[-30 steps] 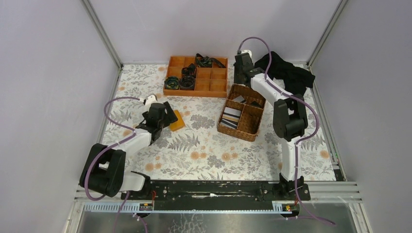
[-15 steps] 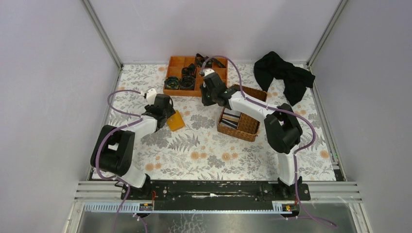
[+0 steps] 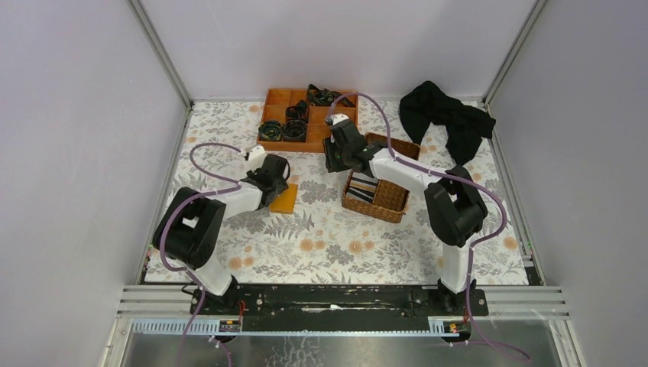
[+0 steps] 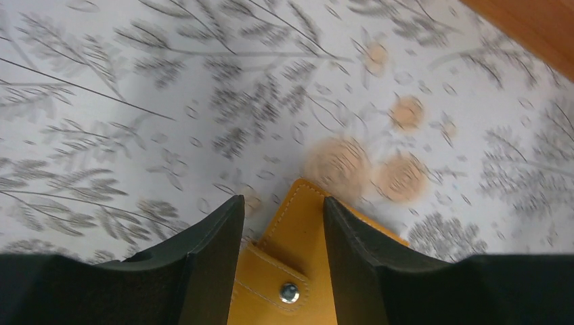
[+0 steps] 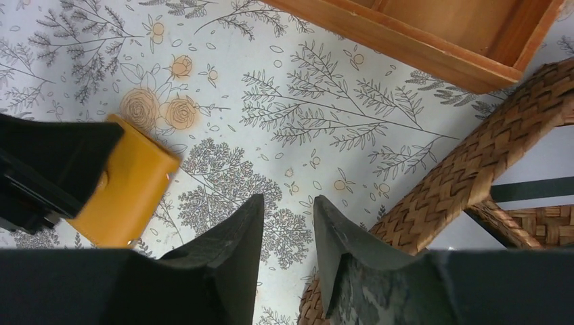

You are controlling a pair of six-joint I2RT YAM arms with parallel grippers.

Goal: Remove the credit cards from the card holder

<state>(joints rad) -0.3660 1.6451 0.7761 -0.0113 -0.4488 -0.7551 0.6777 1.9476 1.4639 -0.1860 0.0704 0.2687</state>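
Orange-tan flat card holder (image 3: 284, 199): closed, lying on the floral-printed table cover (image 3: 328, 237), left of centre, its far-left end under the left gripper (image 4: 283, 200).
Left gripper: jaws about half spread, astride that end of the card holder; the black fingers (image 4: 210, 257) stand one on each side of the flap with the small metal snap stud (image 4: 289, 292).
Grip: I cannot tell whether the pads press the holder or only flank it.
Right gripper (image 5: 288, 200): jaws a little apart with nothing between them, hanging over bare cover between the card holder and the brown wicker basket (image 5: 460, 176); near the holder, not touching it.
Wicker basket: just right of the right gripper, with dark and pale flat cards in its compartments.
Orange wooden compartment tray (image 3: 315, 134): at the far edge, with black coiled items in several compartments.
Black crumpled cloth (image 3: 447, 115): far right corner.
Hidden: the left wrist view cuts off the holder's near part; in the right wrist view the left gripper's body covers one end; its inside is out of sight.
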